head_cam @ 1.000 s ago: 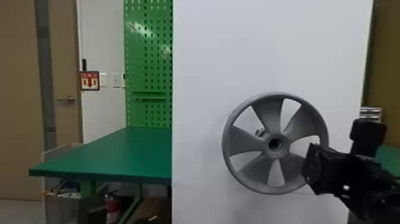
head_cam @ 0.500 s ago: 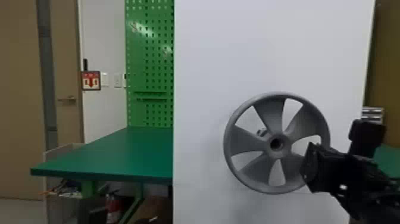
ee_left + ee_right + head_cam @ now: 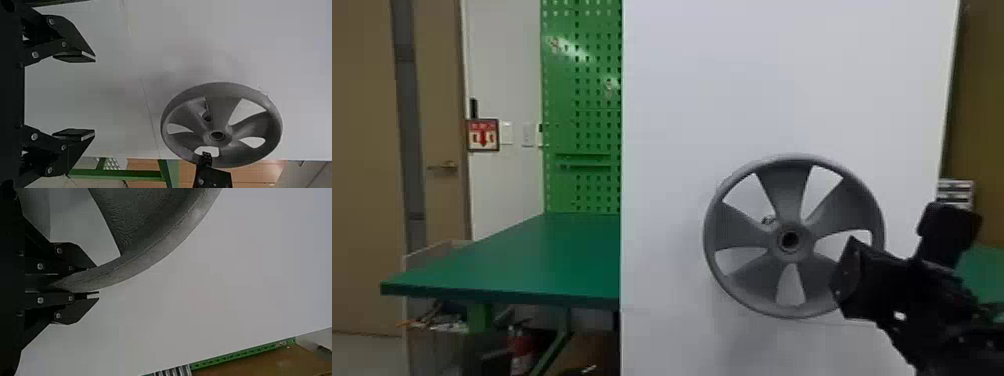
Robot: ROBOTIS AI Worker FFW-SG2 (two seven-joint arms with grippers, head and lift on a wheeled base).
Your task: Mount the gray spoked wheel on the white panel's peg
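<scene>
A brown door [image 3: 367, 165] and a pale wall [image 3: 504, 65] stand at the robot's left in the head view, with a red-and-white sign [image 3: 483, 135] near the door's edge. Beside them a green pegboard [image 3: 584, 125] rises behind a green table [image 3: 532, 255], and a fire extinguisher [image 3: 522, 350] stands below the tabletop. The white panel [image 3: 757, 85] stands upright to the right of the table, covering part of it. Beyond the panel's right edge are a brown surface [image 3: 982, 125] and a ribbed metal piece [image 3: 955, 194].

The gray wheel [image 3: 784, 192] is upright in front of the panel, its spoked face toward the head camera. The peg [image 3: 768, 220] shows through a gap between spokes, to the left of the hub [image 3: 799, 240] and a little above it; the hub's hole is out of line with it in this view.

The right gripper [image 3: 849, 280] comes in from the lower right and has hold of the wheel's rim at its lower right. In the right wrist view the rim passes between the two fingers, which are closed onto it. The left gripper [image 3: 95, 96] is in front of the panel, well apart from the wheel, its two fingers spread wide.
</scene>
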